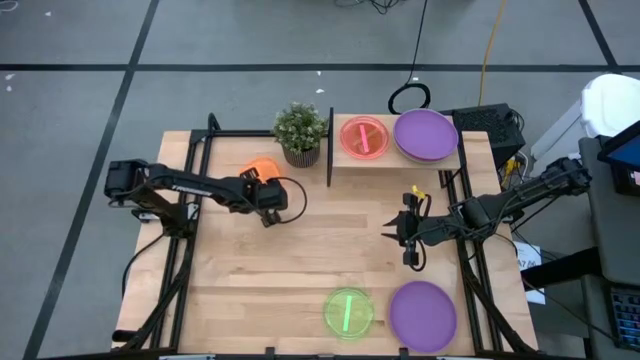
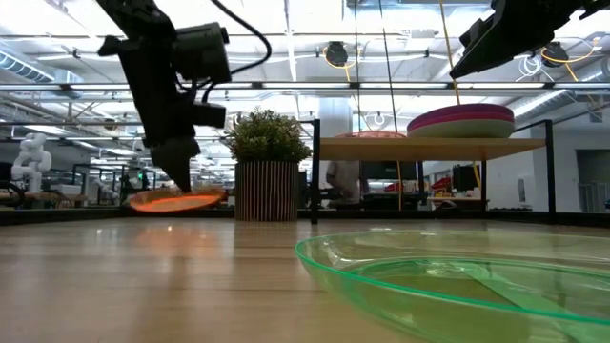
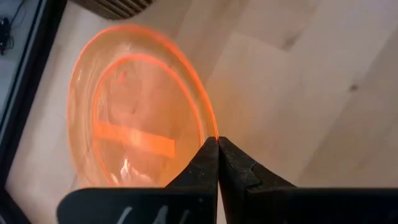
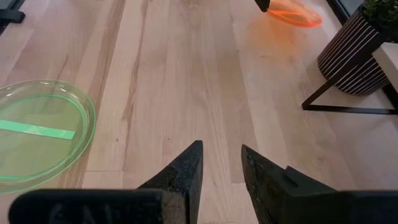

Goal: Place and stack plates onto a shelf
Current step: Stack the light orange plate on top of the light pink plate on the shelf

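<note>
A translucent orange plate (image 1: 260,168) sits left of the potted plant, and my left gripper (image 3: 217,144) is shut on its rim. My right gripper (image 4: 221,154) is open above bare tabletop at the centre right and touches nothing. The shelf (image 1: 392,160) stands at the far right. It carries a pink-red plate (image 1: 362,137) and a stack of larger plates topped by a purple one (image 1: 426,134). A lime green plate (image 1: 348,312) and a purple plate (image 1: 422,315) lie flat near the table's near edge. My left gripper pinches the orange plate's rim (image 3: 210,124) between its two fingertips, on the plate's side toward the near edge. The fingers (image 2: 179,164) come from above, pointing down. The plate (image 2: 177,199) looks held just above the table, nearly level.
The potted plant (image 1: 300,133) stands right beside the orange plate, between it and the shelf's black upright edge (image 1: 330,150). The middle of the tabletop (image 1: 330,240) is bare wood. Black frame rails run along the table's left and right sides.
</note>
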`<state>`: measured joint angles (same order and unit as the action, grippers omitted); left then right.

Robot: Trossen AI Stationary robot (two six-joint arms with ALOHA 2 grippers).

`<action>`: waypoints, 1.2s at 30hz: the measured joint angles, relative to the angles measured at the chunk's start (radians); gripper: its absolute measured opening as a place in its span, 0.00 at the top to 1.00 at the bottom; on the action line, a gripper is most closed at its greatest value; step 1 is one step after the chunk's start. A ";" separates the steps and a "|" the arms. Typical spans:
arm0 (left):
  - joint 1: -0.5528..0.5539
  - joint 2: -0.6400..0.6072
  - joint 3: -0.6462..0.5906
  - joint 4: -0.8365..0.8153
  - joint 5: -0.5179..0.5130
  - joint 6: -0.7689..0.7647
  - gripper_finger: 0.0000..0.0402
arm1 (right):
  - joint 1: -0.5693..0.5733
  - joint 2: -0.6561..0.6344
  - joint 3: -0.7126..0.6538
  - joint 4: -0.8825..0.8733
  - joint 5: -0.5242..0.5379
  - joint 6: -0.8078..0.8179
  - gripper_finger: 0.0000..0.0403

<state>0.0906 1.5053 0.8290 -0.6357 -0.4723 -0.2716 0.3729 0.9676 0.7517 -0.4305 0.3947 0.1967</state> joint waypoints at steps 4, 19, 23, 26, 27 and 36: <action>-0.027 -0.025 0.024 -0.034 0.000 0.000 1.00 | 0.000 0.000 0.000 0.000 -0.002 0.000 0.77; -0.185 -0.035 0.268 -0.216 0.004 0.026 1.00 | 0.000 0.000 0.000 -0.021 -0.003 0.000 0.77; -0.233 -0.035 0.339 -0.218 -0.032 0.055 1.00 | 0.000 0.000 0.000 -0.021 -0.003 0.000 0.77; -0.265 -0.035 0.390 -0.230 -0.053 0.104 1.00 | 0.000 0.000 0.000 -0.021 -0.004 0.000 0.77; -0.272 -0.035 0.408 -0.231 -0.053 0.118 1.00 | 0.000 0.000 0.000 -0.021 -0.004 0.000 0.77; -0.286 -0.035 0.553 -0.231 -0.053 0.287 1.00 | 0.000 0.000 0.000 -0.022 -0.004 -0.003 0.77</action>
<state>-0.1951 1.4704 1.3815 -0.8664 -0.5257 0.0152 0.3728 0.9676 0.7517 -0.4526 0.3908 0.1940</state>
